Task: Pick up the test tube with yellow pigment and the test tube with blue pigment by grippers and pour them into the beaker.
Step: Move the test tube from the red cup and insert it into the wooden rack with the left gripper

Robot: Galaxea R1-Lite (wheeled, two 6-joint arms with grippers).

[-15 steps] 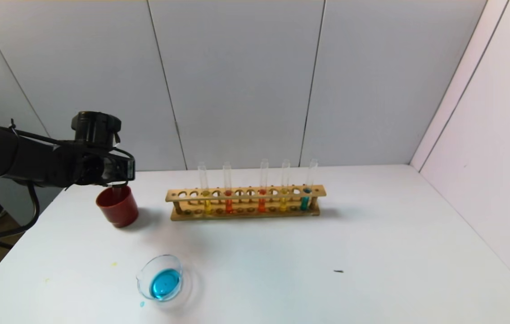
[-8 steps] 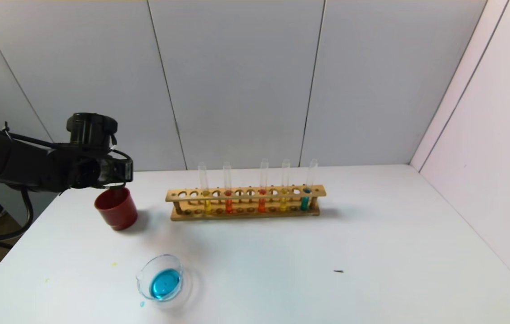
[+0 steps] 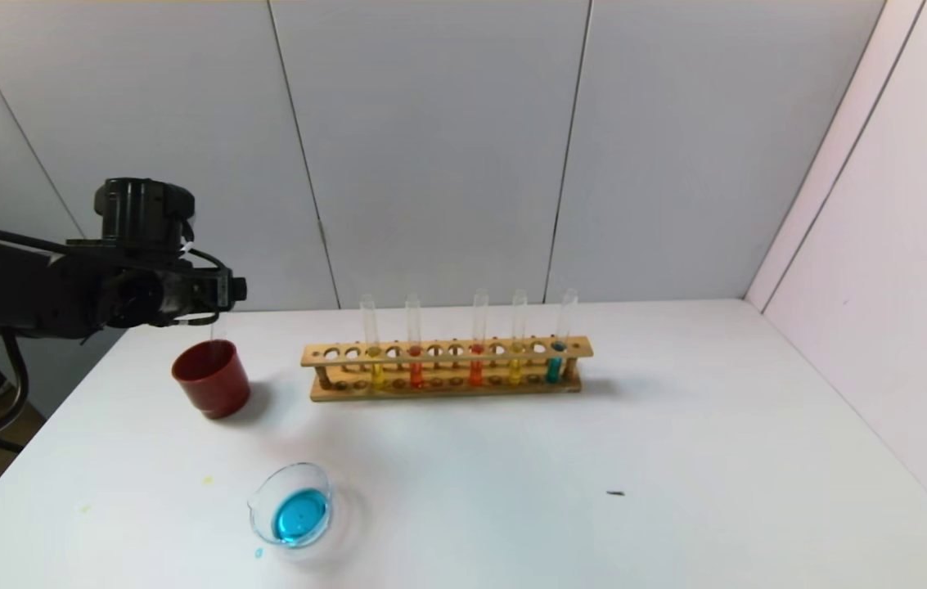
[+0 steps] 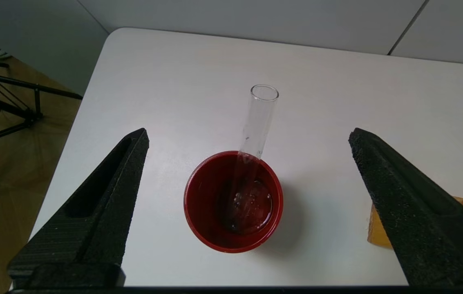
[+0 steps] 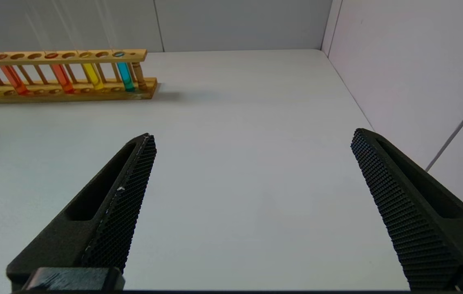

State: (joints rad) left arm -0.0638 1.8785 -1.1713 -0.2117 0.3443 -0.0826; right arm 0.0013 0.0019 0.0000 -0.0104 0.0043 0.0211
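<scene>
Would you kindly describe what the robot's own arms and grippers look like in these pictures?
The left arm is thick and matte black, with thin black cables along it and a round black cylinder on top. The left gripper has long, tapering black fingers with a rough, foam-like surface. The right gripper has matching fingers with fine cross-hatched grip faces.

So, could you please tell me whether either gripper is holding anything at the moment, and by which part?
Nothing is held. The left gripper is open above the red cup, where an empty tube leans. The right gripper is open over bare table.
</scene>
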